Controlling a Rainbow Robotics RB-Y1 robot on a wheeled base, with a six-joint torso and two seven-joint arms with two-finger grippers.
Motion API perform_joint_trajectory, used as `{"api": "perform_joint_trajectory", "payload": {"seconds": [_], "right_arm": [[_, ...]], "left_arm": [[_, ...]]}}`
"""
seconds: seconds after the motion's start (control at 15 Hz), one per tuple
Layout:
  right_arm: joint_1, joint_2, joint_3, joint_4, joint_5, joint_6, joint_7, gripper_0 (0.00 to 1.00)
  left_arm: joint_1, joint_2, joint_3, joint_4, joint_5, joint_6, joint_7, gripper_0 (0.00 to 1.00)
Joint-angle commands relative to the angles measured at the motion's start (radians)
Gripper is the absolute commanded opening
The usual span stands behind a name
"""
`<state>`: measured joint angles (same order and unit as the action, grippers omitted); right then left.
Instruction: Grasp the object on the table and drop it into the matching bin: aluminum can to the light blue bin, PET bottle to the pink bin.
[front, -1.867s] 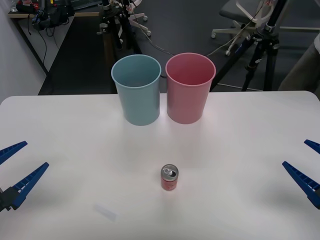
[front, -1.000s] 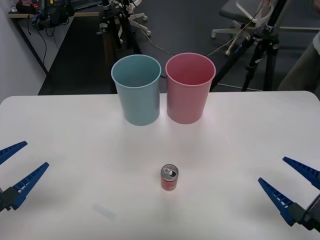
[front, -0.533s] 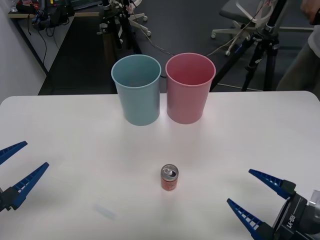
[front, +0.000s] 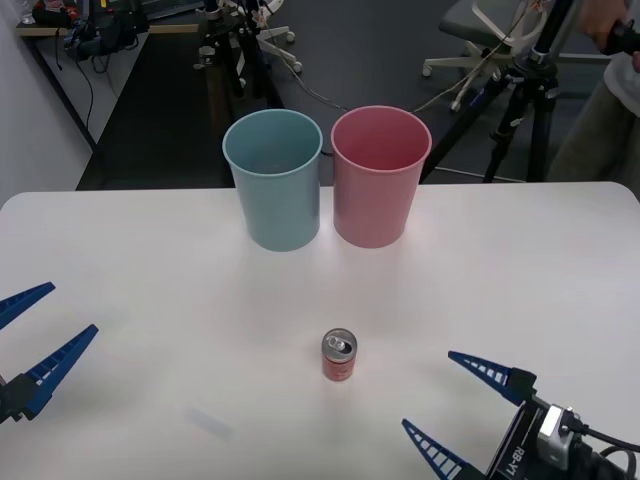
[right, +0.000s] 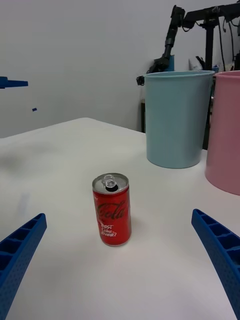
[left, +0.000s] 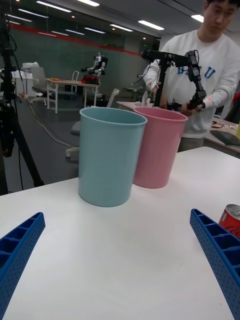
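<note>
A small red aluminum can (front: 339, 356) with a silver top stands upright on the white table (front: 150, 260), near its front middle; the right wrist view shows the can (right: 112, 208) straight ahead. My right gripper (front: 460, 408) is open, low over the table, a short way right of the can and pointing at it. Its fingers are apart from the can. The light blue bin (front: 273, 178) and the pink bin (front: 379, 175) stand side by side at the table's far edge. My left gripper (front: 35, 335) hangs open at the table's left side, far from the can.
Tripods, chairs and cables stand on the floor behind the table. In the left wrist view, a person stands behind the pink bin (left: 155, 146), beyond the table, touching none of the task's things. Bare tabletop surrounds the can.
My right gripper has come in from the table's right edge, moving left and toward the front, and now points at the can. The can, both bins and the left gripper have stayed put.
</note>
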<state>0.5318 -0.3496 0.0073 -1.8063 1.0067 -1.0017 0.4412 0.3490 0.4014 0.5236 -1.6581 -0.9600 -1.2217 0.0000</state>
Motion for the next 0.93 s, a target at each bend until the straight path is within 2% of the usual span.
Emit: {"api": "perform_joint_trajectory", "payload": {"seconds": [0.07, 0.33, 0.93], "right_arm": [[-0.065, 0.001, 0.056, 0.088, -0.014, 0.002, 0.073, 1.0], [-0.136, 0.034, 0.091, 0.216, -0.014, 0.002, 0.182, 1.0], [-0.27, 0.097, 0.105, 0.423, 0.026, 0.014, 0.231, 1.0]], "left_arm": [[0.0, 0.0, 0.0, 0.0, 0.0, 0.0, 0.0, 1.0], [0.0, 0.0, 0.0, 0.0, 0.0, 0.0, 0.0, 1.0], [0.0, 0.0, 0.0, 0.0, 0.0, 0.0, 0.0, 1.0]]}}
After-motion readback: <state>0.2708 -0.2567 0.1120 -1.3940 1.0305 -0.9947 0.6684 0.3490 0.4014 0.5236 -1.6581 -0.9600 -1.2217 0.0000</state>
